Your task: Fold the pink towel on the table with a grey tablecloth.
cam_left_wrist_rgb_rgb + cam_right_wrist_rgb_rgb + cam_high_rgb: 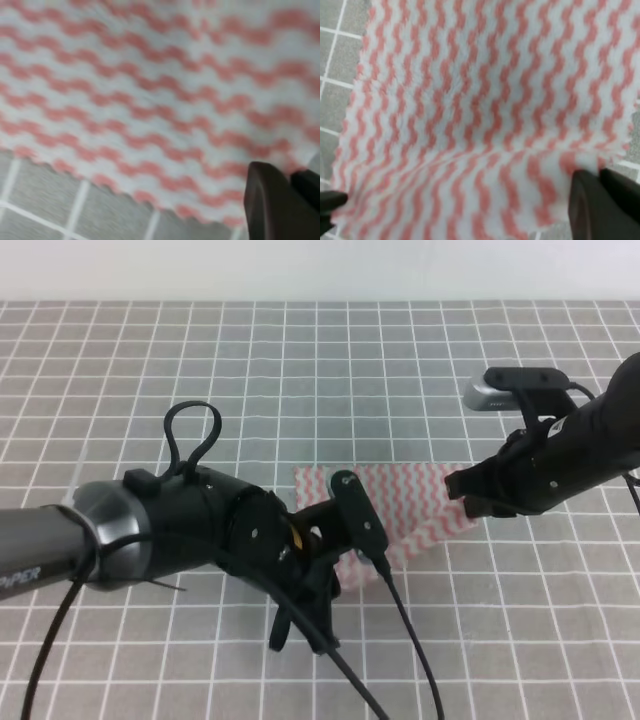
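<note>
Nearest the exterior high view, the left gripper [335, 575] reached in over the near left part of the pink towel [415, 505], its bulky wrist and trailing cables hiding that corner. In the left wrist view one dark fingertip [272, 202] sat at the towel's jagged near edge, apparently on the cloth, but whether the jaws were pinched on it or merely resting there could not be told. Beyond it the towel lay in the middle of the table with a grey tablecloth [150, 370], its far part flat on the white grid lines. At the towel's right edge the right gripper [462, 490] met the cloth, and in the right wrist view the fabric bulged upward toward the camera between two dark fingers [600, 205], which stood wide apart at that edge, probably so both arms could carry one side over for the fold.
</note>
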Tool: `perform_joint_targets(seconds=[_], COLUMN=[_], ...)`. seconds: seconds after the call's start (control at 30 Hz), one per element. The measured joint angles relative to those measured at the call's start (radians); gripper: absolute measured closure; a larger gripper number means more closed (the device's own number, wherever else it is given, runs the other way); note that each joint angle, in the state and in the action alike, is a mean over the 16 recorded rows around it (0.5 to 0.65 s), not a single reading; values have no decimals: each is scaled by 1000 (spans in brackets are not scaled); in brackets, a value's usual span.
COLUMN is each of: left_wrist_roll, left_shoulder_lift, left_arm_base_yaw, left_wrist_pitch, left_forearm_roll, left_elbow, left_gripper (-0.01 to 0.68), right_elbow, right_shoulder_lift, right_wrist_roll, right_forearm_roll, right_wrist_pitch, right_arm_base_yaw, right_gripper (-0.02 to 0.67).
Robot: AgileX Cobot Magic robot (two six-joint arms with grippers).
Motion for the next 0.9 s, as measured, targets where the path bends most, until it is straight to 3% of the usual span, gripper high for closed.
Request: perform_joint_targets(seconds=[0.2,0.9], left_wrist_roll=[-19,-67], left_shoulder_lift=[0,-1], left_arm_base_yaw=[3,21], left_wrist_pitch=[-49,-194], left_forearm_roll=[7,15], left_elbow=[0,-2], left_gripper=[665,673], right_elbow=[1,1], right_shoulder_lift=[-2,-6], right_wrist_roll=[0,0], right_forearm_roll=[-8,-45], right_wrist_pitch=[22,50], right_arm_base_yaw=[-7,-7], right_gripper=[664,664])
